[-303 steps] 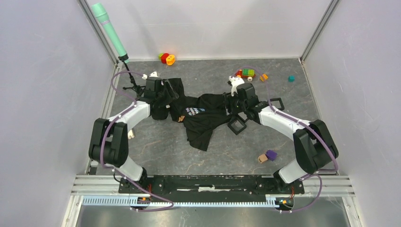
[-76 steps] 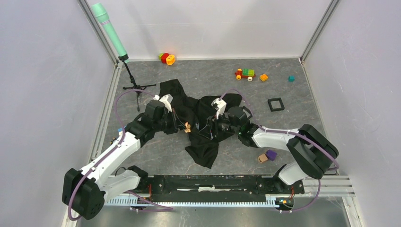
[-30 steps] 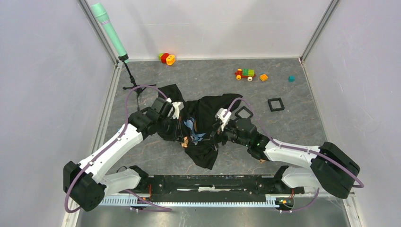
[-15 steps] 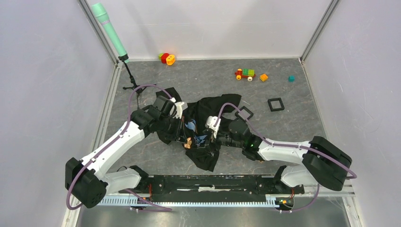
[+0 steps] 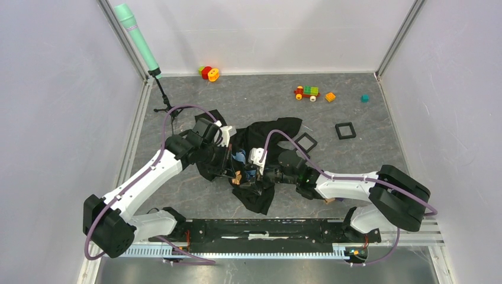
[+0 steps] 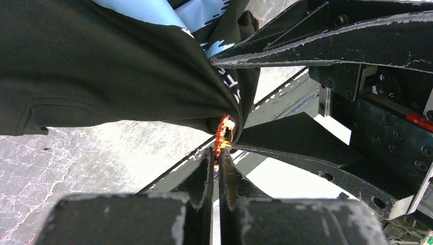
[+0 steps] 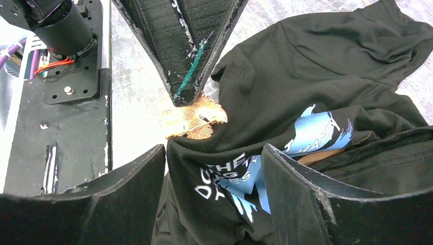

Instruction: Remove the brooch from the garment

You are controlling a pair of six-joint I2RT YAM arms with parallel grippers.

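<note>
The garment (image 5: 264, 134) is a black T-shirt with a blue and white print, bunched mid-table. The brooch (image 5: 237, 176), a tiny orange petal-shaped pin, is held up near the shirt's middle. My left gripper (image 6: 216, 153) is shut, pinching the brooch (image 6: 223, 133) at its fingertips, and the cloth is pulled taut from the pin. In the right wrist view the brooch (image 7: 196, 120) shows under the left fingers' tips (image 7: 187, 92). My right gripper (image 7: 214, 153) is open. Its jaws straddle a fold of the garment (image 7: 240, 173) with white lettering, just behind the brooch.
A mint microphone (image 5: 137, 40) on a black stand (image 5: 166, 107) is at the back left. Red and orange ring toys (image 5: 209, 73), a toy train (image 5: 306, 92), an orange cube (image 5: 330, 97) and a teal cube (image 5: 364, 98) lie along the back. Two black square frames (image 5: 344, 131) (image 5: 306, 141) lie right of the shirt.
My right gripper has slid left along the shirt to the brooch, its jaws widening around the fold. The left gripper holds its pinch almost in place.
</note>
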